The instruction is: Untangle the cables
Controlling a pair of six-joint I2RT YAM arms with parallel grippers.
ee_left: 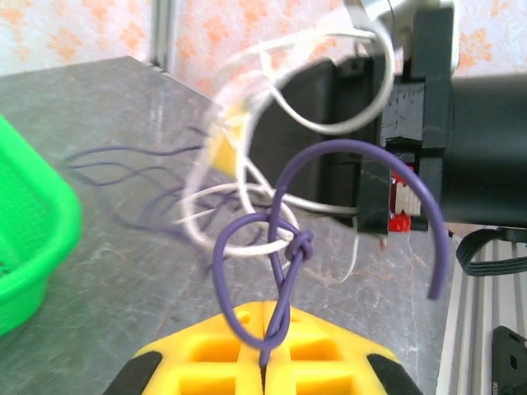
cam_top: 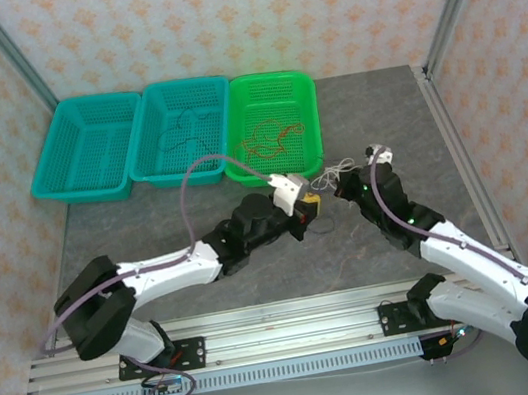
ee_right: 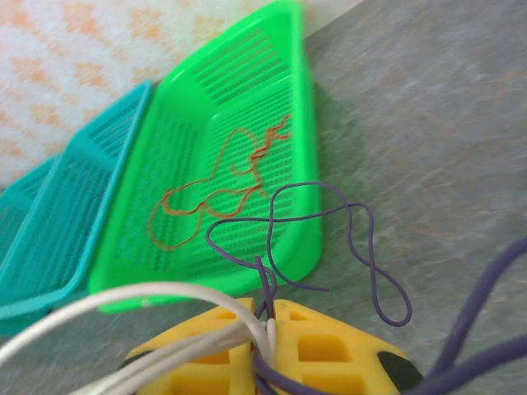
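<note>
Purple cable (ee_left: 284, 286), knotted, clamped tight in the left claw (ee_left: 265, 333); white cable (ee_right: 123, 298) pinched with it in the closed right claw (ee_right: 265, 319), above the table (cam_top: 384, 127), near the green basket (ee_right: 305, 123) with the orange cable (ee_right: 216, 193).

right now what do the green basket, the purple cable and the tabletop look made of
The green basket: moulded plastic, glossy, judging by its slotted mesh walls and smooth rim.
The purple cable: thin wire, probably matte plastic or rubber sheathing; it holds loops and a knot.
The tabletop: grey stone look, veined, slight sheen; possibly laminate.
</note>
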